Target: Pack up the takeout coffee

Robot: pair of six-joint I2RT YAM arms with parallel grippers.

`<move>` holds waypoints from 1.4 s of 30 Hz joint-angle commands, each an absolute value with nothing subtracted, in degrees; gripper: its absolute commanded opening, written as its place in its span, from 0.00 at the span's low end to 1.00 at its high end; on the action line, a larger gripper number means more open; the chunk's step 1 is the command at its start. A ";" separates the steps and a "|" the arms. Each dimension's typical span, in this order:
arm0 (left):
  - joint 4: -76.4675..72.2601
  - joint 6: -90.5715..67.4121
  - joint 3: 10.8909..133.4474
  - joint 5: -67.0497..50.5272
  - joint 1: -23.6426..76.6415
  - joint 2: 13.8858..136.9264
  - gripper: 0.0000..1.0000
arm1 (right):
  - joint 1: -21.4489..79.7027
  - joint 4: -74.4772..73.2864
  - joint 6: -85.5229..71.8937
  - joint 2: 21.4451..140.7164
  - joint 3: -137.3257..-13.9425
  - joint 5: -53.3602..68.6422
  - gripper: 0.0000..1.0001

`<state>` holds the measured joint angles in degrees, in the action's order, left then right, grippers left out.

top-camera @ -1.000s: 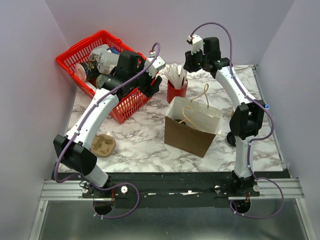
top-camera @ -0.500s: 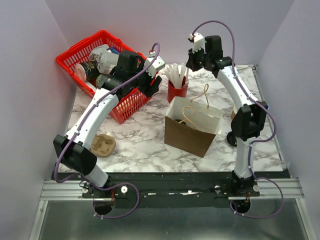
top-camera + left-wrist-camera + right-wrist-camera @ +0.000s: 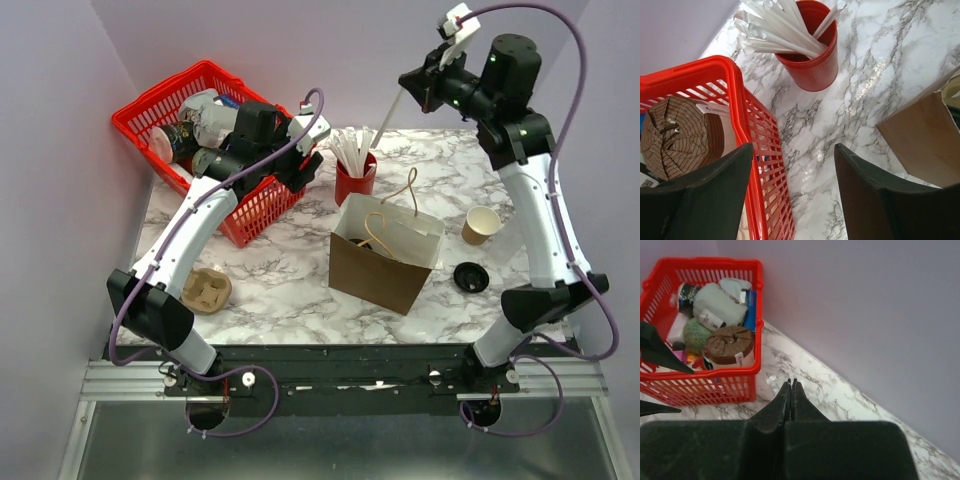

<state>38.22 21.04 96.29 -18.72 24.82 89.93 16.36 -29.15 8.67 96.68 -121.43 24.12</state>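
Over in the middle, inside the open bag, is where I think the coffee (image 3: 183, 138) sits. It looks like a small dark thing down inside the bag. It is too small in the top view for me to be sure. I cannot tell if it stands up or lies on its side.

The left gripper (image 3: 792, 150) is the near one. It hangs over the basket's right rim, with one finger above the inside and the other above the table. Its fingers are spread wide and they hold nothing. From those fingers the coffee lies to the right and nearer the front, in the bag.

The right gripper (image 3: 791, 385) is high up by the back wall, well away from the basket. Its fingers are pinched tight together. From above, it looks like they hold a white straw (image 3: 388, 120) that points down toward the red cup (image 3: 354, 185).

The bag (image 3: 370, 270) stands open in the middle of the table, to the right of the basket. So I think the left arm should get the coffee: reach left and back, then carry it right to the bag.
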 commanded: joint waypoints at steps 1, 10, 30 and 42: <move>37.18 21.89 96.42 -13.54 24.52 88.77 0.76 | 15.91 -29.71 5.80 89.42 -118.06 27.32 0.00; 36.48 21.36 95.02 -14.15 24.52 84.64 0.77 | 15.82 -48.06 15.73 75.61 -113.13 46.64 0.01; 34.63 19.95 81.12 -19.77 24.43 70.49 0.78 | 15.91 -64.60 21.71 65.56 -97.30 33.40 0.01; 38.50 20.75 81.74 -18.02 22.15 66.28 0.99 | 15.91 -59.15 6.35 67.94 -103.01 7.51 0.87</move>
